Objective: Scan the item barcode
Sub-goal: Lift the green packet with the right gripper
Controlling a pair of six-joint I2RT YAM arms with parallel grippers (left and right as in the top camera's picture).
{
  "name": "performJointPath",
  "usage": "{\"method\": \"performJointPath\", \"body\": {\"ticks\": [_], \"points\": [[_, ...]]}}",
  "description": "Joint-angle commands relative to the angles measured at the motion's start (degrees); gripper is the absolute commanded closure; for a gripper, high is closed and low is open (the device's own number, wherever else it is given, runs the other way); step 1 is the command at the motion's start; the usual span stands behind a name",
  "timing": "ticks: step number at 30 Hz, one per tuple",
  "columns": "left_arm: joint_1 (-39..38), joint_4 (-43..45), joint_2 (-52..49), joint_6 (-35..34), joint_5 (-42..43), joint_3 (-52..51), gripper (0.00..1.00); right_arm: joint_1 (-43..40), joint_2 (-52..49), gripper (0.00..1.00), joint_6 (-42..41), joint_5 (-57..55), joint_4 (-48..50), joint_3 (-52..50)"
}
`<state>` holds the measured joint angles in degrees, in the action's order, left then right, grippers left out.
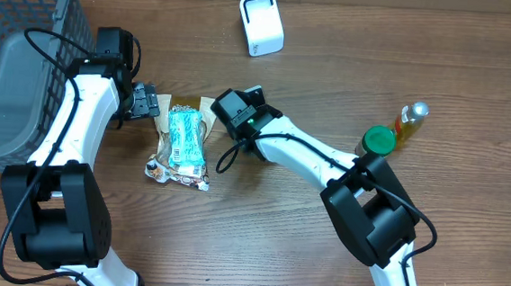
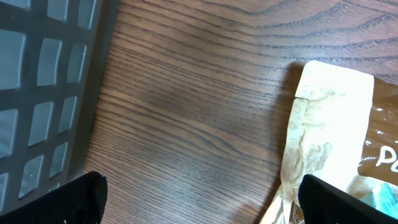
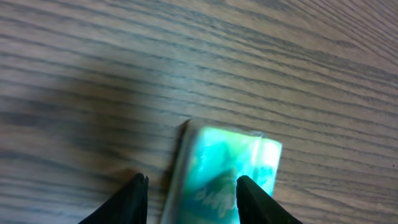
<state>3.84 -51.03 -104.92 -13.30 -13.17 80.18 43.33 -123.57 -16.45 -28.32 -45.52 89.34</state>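
The right end effector (image 3: 191, 186) stands partly spread astride one end of a small teal item, one finger clear of it. The left end effector (image 2: 205, 202) is spread wide just beside the snack packet, which lies flat on the tabletop (image 1: 276, 235).

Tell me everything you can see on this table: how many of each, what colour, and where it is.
snack bag: one, tan with a teal middle, lying flat left of centre
small item: one, teal, right of the bag
scanner: one, white, far side, near the middle
jar: one, green lid, right side
bottle: one, yellow contents, silver cap, beside the jar
basket: one, grey, far left corner
table: one, brown wood
left gripper: one, black fingers, open, by the bag's far left corner
right gripper: one, black fingers, apart, at the small teal item
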Motion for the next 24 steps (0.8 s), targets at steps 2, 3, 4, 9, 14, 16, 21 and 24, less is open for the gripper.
{"method": "performJointPath", "body": {"ticks": [2, 3, 4, 9, 14, 16, 21, 24], "points": [[-0.2, 0.1, 0.0, 0.2, -0.7, 0.3, 0.00, -1.6, 0.1, 0.62, -0.2, 3.7, 0.3, -1.5], [-0.2, 0.1, 0.0, 0.2, -0.7, 0.3, 0.01, -1.6, 0.1, 0.64, -0.2, 4.8, 0.5, -1.9], [-0.2, 0.1, 0.0, 0.2, -0.7, 0.3, 0.00, -1.6, 0.1, 0.66, -0.2, 5.4, 0.6, -2.1], [-0.2, 0.1, 0.0, 0.2, -0.7, 0.3, 0.01, -1.6, 0.1, 0.68, -0.2, 5.5, 1.6, -3.5], [-0.2, 0.1, 0.0, 0.2, -0.7, 0.3, 0.00, -1.6, 0.1, 0.68, -0.2, 5.5, 1.6, -3.5], [-0.2, 0.1, 0.0, 0.2, -0.7, 0.3, 0.01, -1.6, 0.1, 0.72, -0.2, 5.4, 1.7, -3.4], [-0.2, 0.1, 0.0, 0.2, -0.7, 0.3, 0.00, -1.6, 0.3, 0.91, -0.2, 4.9, 0.5, -1.2], [-0.2, 0.1, 0.0, 0.2, -0.7, 0.3, 0.00, -1.7, 1.6, 0.94, -1.2, 5.0, -1.0, 0.1]]}}
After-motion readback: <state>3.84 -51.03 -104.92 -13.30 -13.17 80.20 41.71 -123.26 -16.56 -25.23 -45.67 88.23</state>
